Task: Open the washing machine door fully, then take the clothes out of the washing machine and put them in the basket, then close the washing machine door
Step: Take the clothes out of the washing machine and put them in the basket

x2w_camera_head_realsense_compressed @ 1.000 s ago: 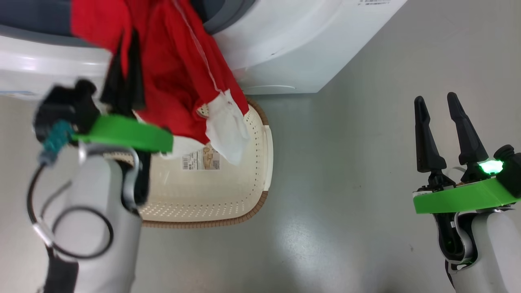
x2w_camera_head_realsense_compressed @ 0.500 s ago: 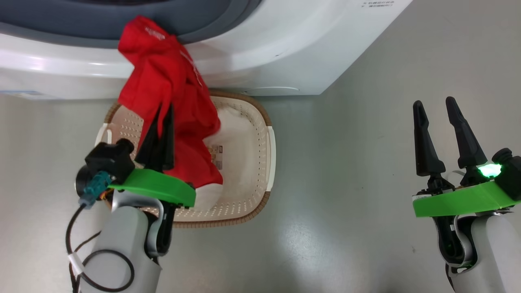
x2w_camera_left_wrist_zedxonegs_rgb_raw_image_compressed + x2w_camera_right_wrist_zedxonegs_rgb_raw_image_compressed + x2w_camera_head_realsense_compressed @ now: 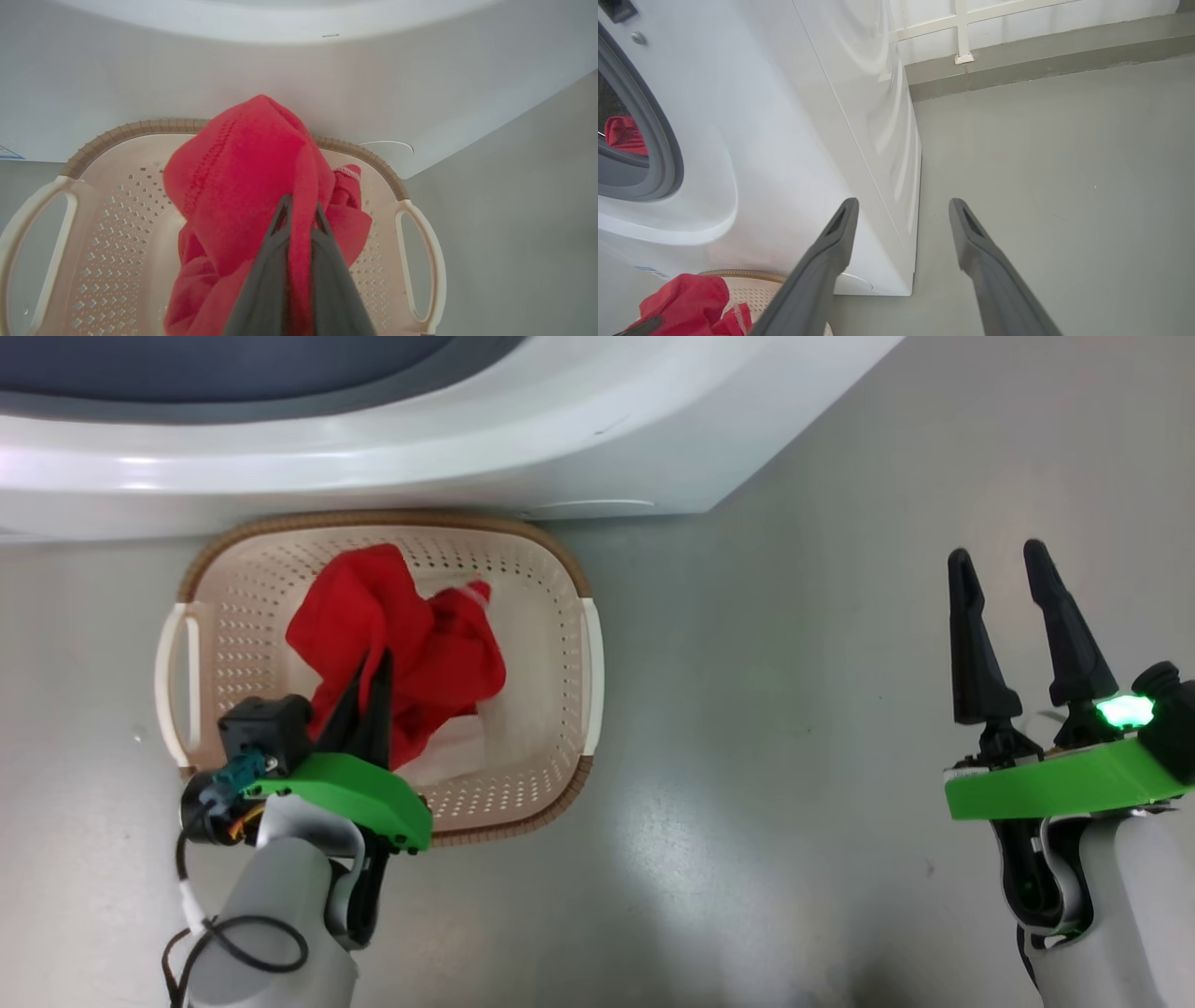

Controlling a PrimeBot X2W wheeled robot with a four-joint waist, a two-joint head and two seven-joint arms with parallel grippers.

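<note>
The clothes (image 3: pixel 401 653), a bunched red bundle with white cloth showing at its near edge, lie in the basket (image 3: pixel 560 569). The left tool (image 3: pixel 372 665) is clamped shut on a red fold, which stands up as a peak above its fingertips in the left wrist view. The tool's green collar (image 3: pixel 345 793) and pale forearm cover the basket's near corner in the head view.

The basket stands on the grey floor (image 3: pixel 794 709) close against the white front of the washing machine (image 3: pixel 373 457); whether rim and machine touch cannot be told. In the right wrist view another red piece (image 3: pixel 623 135) lies inside the drum, behind the grey ring (image 3: pixel 663 154). The right tool (image 3: pixel 997 553) hangs well apart on the right over bare floor, its fingers spread and holding nothing.

A second ago the red cloth hung from the drum opening with the left tool high beside it. Half a second ago it draped from the opening into the basket. Now it is wholly down inside and hides the paper label on the basket's bottom. The head view has also shifted. The right tool has kept its place and spread.
</note>
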